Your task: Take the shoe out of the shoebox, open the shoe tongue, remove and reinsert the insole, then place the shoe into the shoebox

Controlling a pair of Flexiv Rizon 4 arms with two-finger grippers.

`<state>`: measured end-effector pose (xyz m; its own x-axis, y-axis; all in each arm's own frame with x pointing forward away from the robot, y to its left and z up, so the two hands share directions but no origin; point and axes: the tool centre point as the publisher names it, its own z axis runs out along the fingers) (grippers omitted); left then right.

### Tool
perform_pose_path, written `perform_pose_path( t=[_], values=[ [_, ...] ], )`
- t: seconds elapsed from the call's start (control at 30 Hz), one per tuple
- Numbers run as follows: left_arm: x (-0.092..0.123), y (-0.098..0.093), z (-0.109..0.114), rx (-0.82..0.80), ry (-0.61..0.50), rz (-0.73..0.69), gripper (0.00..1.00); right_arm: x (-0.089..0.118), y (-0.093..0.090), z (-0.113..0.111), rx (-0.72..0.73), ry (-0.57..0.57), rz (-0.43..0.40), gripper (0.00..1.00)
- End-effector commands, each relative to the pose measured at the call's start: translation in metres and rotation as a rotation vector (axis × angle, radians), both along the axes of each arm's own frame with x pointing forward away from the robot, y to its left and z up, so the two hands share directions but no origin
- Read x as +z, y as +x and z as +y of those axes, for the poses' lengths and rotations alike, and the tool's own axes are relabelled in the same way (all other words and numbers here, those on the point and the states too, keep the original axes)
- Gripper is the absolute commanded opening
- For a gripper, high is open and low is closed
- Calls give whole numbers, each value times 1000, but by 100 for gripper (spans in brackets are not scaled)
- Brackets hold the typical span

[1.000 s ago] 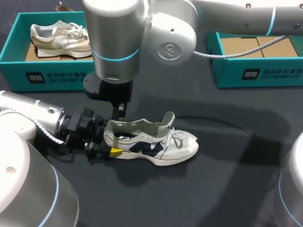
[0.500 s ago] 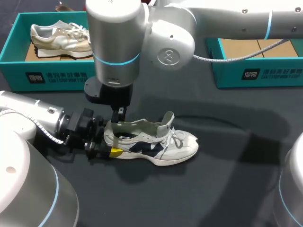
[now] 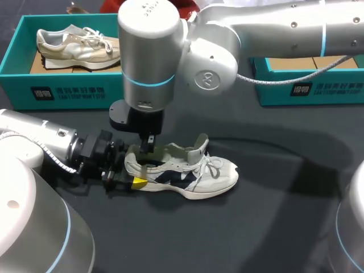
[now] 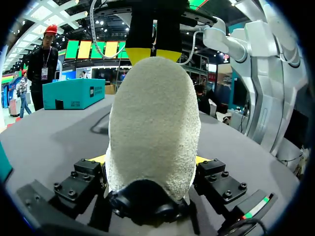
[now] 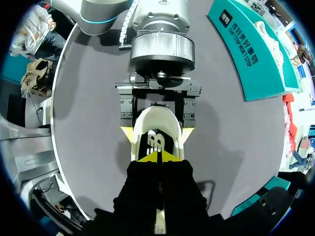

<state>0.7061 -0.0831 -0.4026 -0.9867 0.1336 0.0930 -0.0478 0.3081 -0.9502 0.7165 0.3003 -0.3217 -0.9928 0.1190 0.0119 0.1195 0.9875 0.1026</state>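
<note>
Table (image 3: 273, 216) dark grey: left claw (image 4: 150, 160) pinches shoe (image 3: 193, 173) heel; right claw (image 5: 158, 157) pressed together inside shoe collar.

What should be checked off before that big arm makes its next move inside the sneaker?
1. Shoe resting on its sole: ok.
2. Left gripper shut on the heel from both sides: ok.
3. Tongue standing up, opening uncovered: ok.
4. Right gripper centred over the opening, fingers together: ok.
5. Insole actually pinched by the right gripper: cannot tell.
</note>
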Motion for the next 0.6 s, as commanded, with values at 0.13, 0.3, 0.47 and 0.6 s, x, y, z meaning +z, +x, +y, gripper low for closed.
perform_pose_path(
  t=[0.13, 0.3, 0.47, 0.6],
  values=[
    [-3, -1, 0, 0, 0, 1, 0, -19, -1, -2, 9, 20, 14, 0],
    [-3, -1, 0, 0, 0, 1, 0, -29, -3, -1, 21, 26, 12, 0],
    [-3, -1, 0, 0, 0, 1, 0, -37, -3, -1, 29, 15, 13, 0],
    [-3, -1, 0, 0, 0, 1, 0, -45, -2, -1, 45, 12, 0, 0]
  ],
)
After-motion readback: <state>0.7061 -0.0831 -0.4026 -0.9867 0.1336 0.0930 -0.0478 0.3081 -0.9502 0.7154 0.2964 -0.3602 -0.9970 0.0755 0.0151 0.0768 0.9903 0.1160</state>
